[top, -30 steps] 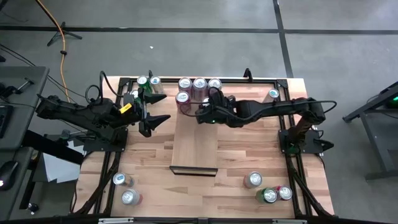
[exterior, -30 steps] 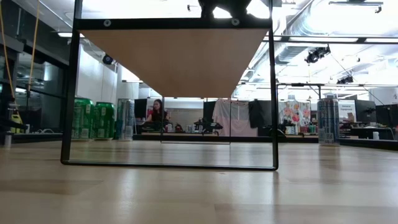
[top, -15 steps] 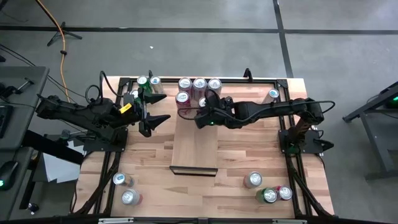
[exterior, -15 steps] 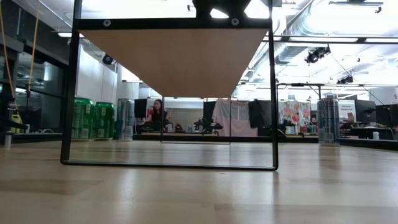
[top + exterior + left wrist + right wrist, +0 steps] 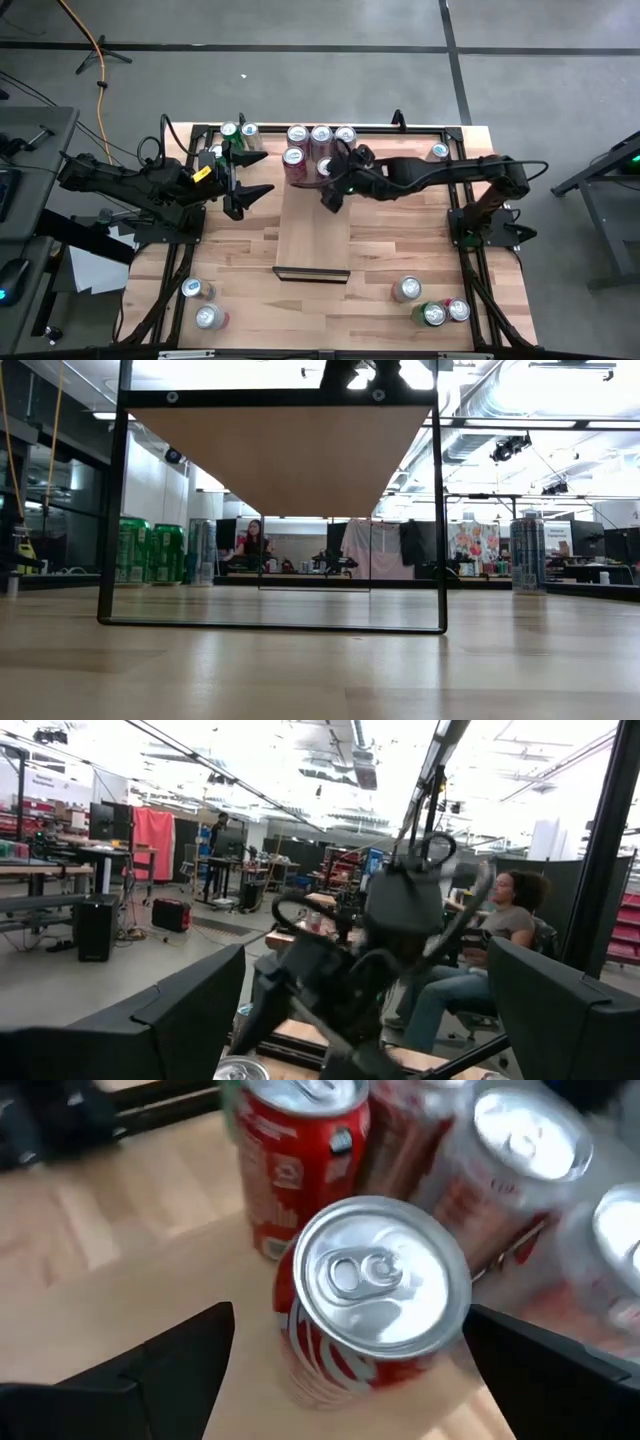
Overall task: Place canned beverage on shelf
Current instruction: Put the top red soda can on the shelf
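The shelf (image 5: 313, 228) lies along the middle of the table (image 5: 400, 240), its near end with a dark lip. At its far end a red can (image 5: 372, 1305) stands upright on the pale board, just beside a cluster of cans (image 5: 318, 135) at the far edge. The right gripper (image 5: 328, 182) hovers over this red can, fingers spread wide on either side, not touching it. The left gripper (image 5: 250, 175) waits at the far left, fingers wide and empty.
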